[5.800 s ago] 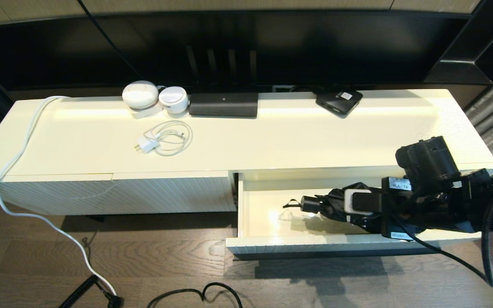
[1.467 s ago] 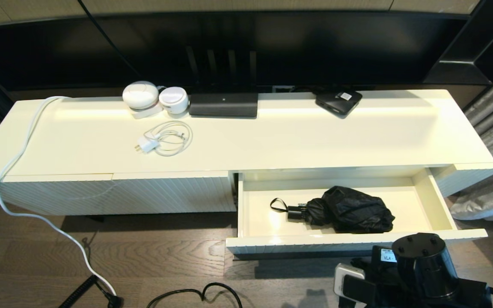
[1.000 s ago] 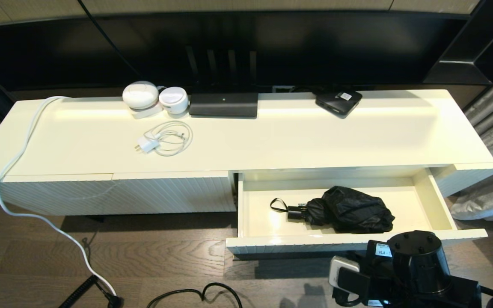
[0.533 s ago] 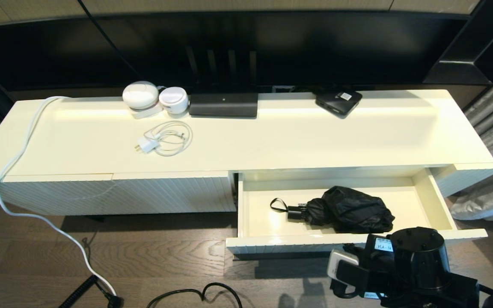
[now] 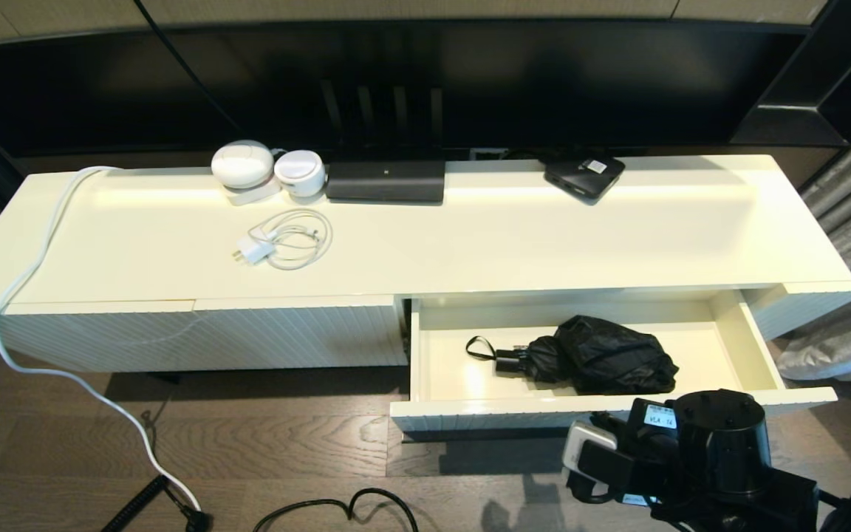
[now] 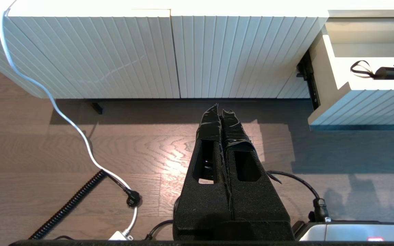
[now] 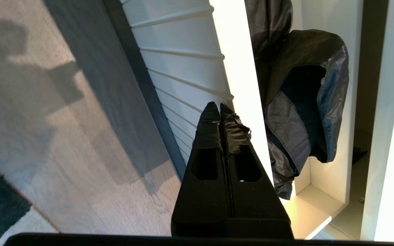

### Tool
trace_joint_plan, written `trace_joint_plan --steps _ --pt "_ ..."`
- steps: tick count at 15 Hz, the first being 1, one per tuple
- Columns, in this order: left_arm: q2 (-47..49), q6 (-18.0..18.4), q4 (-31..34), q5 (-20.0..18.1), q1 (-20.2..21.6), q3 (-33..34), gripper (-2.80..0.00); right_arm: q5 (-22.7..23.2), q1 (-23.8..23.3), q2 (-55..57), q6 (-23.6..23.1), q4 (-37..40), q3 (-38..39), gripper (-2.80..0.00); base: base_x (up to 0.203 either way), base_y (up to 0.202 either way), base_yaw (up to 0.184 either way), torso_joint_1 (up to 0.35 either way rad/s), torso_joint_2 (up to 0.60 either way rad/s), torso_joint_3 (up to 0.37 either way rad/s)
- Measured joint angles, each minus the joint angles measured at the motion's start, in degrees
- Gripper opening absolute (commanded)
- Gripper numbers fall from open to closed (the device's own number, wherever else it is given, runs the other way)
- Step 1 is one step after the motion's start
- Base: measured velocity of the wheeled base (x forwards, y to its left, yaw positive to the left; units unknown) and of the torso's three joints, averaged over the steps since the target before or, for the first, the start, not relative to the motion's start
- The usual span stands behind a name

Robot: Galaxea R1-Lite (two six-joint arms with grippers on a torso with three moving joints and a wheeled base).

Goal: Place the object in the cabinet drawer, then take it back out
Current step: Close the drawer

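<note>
The black folding umbrella (image 5: 603,363) lies loose inside the open cabinet drawer (image 5: 507,415), its short handle and wrist loop (image 5: 479,349) pointing left. In the right wrist view its bunchy fabric (image 7: 306,102) shows just past the ribbed drawer front (image 7: 183,75). My right gripper (image 7: 219,106) is shut and empty, with its tips against the top of that front. In the head view the right arm (image 5: 713,451) sits low in front of the drawer's right half. My left gripper (image 6: 219,108) is shut and empty, parked over the floor left of the drawer.
On the cabinet top (image 5: 470,236) are two white round devices (image 5: 267,170), a long black device (image 5: 385,181), a flat black box (image 5: 585,176) and a coiled white charger (image 5: 281,244). A white cord (image 5: 34,318) trails to the floor. Black cables (image 5: 337,510) lie below.
5.8 s ago my right gripper was in the drawer at the umbrella; it has since let go and withdrawn. In the last second it advanced to the drawer front, and the drawer slid slightly inward.
</note>
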Motion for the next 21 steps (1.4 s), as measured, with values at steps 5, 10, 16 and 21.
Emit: trace_joint_plan --steps 5,10,16,21 --pt "0.0 0.1 0.0 0.0 0.0 0.0 -2.8 0.4 -1.2 2.7 -0.5 -4.0 -1.4 -2.8 0.0 0.0 0.0 0.0 0.0 0.0" --pt "0.0 0.0 0.0 0.0 0.0 0.0 -2.8 1.5 -2.5 3.5 -0.7 -4.1 -2.9 -2.8 0.0 0.0 0.0 0.0 0.0 0.0" --pt "0.0 0.0 0.0 0.0 0.0 0.0 -2.8 2.3 -3.8 3.8 -2.1 -3.9 -5.7 -2.8 0.0 0.0 0.0 0.0 0.0 0.0" --pt "0.0 0.0 0.0 0.0 0.0 0.0 -2.8 3.3 -5.1 4.7 -2.8 -4.2 -9.1 -2.8 0.0 0.0 0.0 0.0 0.0 0.0"
